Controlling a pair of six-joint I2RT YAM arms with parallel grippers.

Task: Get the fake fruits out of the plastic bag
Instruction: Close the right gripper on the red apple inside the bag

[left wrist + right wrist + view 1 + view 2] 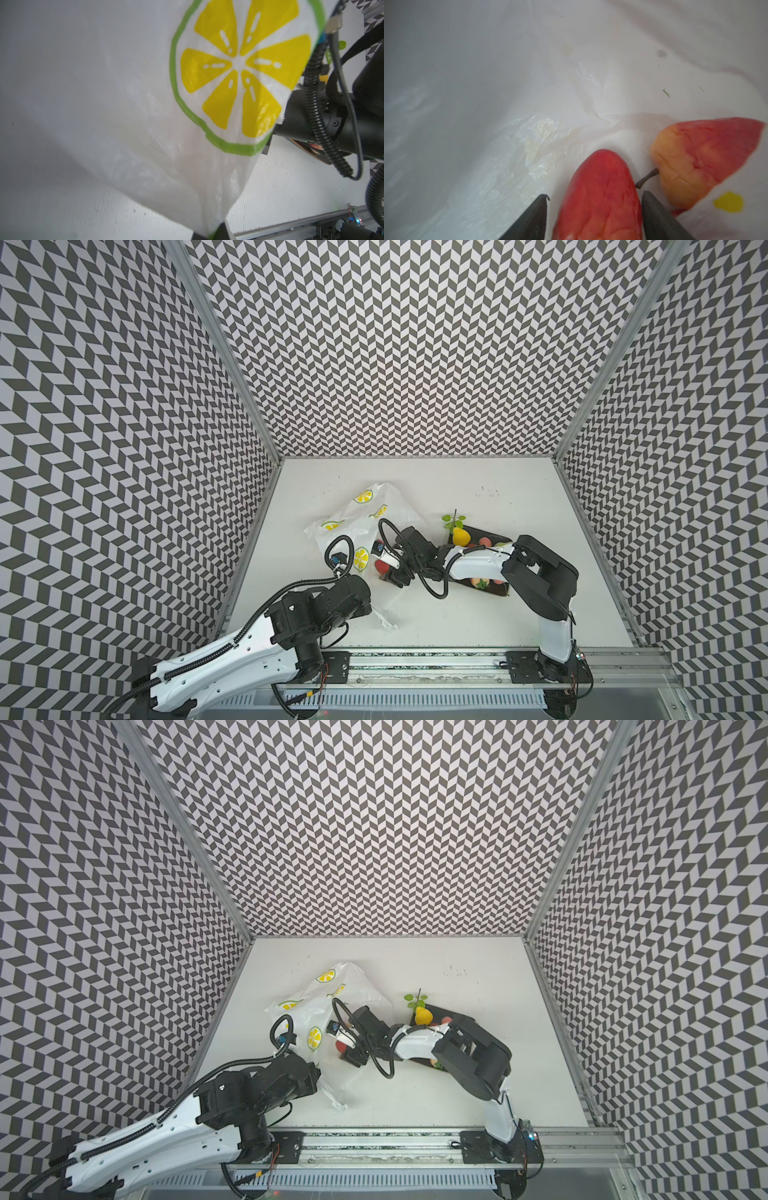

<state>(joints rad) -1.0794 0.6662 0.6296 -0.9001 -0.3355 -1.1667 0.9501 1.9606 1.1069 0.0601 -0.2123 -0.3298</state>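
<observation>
The plastic bag [365, 506] [328, 986], white film printed with lemon slices, lies left of centre on the table. My left gripper [209, 233] is shut on a pinched fold of the plastic bag [124, 104] and holds it up. My right gripper [595, 194] reaches inside the bag, open, with a red fruit [600, 197] between its jaws. One finger lies against the fruit and a gap shows at the other. A second red-orange fruit with a stem [699, 158] lies beside it. In both top views that red fruit [380, 566] [343, 1046] shows at the bag's mouth.
A dark plate [498, 591] [457, 1016] right of the bag carries a yellow lemon with a green sprig [460, 536] [424, 1016] and other fruits, partly hidden under my right arm. Patterned walls enclose three sides. A metal rail [415, 659] runs along the front edge.
</observation>
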